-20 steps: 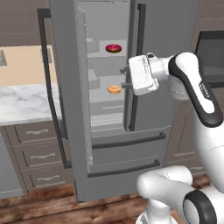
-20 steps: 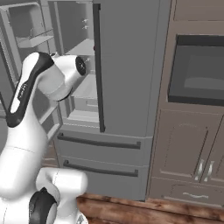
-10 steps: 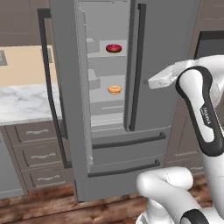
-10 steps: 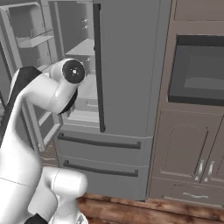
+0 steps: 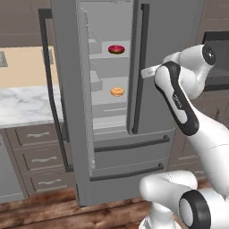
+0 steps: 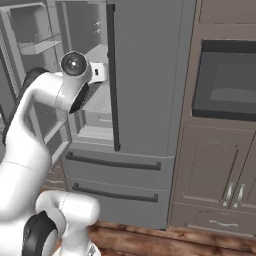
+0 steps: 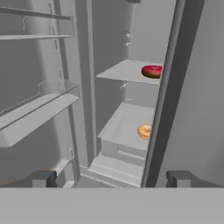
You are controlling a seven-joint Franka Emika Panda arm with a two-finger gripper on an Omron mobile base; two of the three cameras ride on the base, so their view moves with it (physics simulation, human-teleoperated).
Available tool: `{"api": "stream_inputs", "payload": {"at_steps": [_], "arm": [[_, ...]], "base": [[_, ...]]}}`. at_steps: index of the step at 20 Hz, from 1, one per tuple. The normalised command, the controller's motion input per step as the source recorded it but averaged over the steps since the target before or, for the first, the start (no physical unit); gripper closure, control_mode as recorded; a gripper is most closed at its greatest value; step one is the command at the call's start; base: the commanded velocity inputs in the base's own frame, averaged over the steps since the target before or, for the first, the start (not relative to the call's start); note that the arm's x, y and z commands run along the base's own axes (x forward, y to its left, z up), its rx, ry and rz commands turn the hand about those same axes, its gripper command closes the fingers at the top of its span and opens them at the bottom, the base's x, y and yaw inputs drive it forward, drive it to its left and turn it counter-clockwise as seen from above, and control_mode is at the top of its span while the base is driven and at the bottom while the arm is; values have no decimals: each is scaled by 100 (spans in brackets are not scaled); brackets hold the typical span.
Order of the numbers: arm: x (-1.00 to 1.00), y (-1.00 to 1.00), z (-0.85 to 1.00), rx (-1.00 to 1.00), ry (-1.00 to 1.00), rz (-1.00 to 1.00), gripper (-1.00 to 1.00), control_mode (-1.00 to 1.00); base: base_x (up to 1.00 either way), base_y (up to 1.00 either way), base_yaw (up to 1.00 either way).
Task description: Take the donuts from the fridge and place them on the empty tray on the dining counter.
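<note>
Both donuts (image 5: 116,49) lie flat on fridge (image 5: 107,112) shelves.

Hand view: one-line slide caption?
Open gripper faces the open fridge: pink-iced donut on upper shelf, orange-glazed donut on shelf below.

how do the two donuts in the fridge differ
The pink-iced donut is dark pink-red; the orange donut is tan-orange glazed. The pink-iced donut lies on the upper shelf, the orange donut on the shelf below it. Both are small rings lying flat inside the open fridge, untouched.
</note>
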Motion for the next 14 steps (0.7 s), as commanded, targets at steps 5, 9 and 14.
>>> {"api": "stream_inputs", "payload": {"at_steps": [5, 9, 14], "arm": [[97, -37, 0, -4, 6, -5, -100, -100], [89, -49, 0, -8, 8, -12, -100, -100], [95, -13, -3, -4, 2, -7, -100, -100]], "base": [[0, 0, 0], [0, 0, 0], [0, 0, 0]]}}
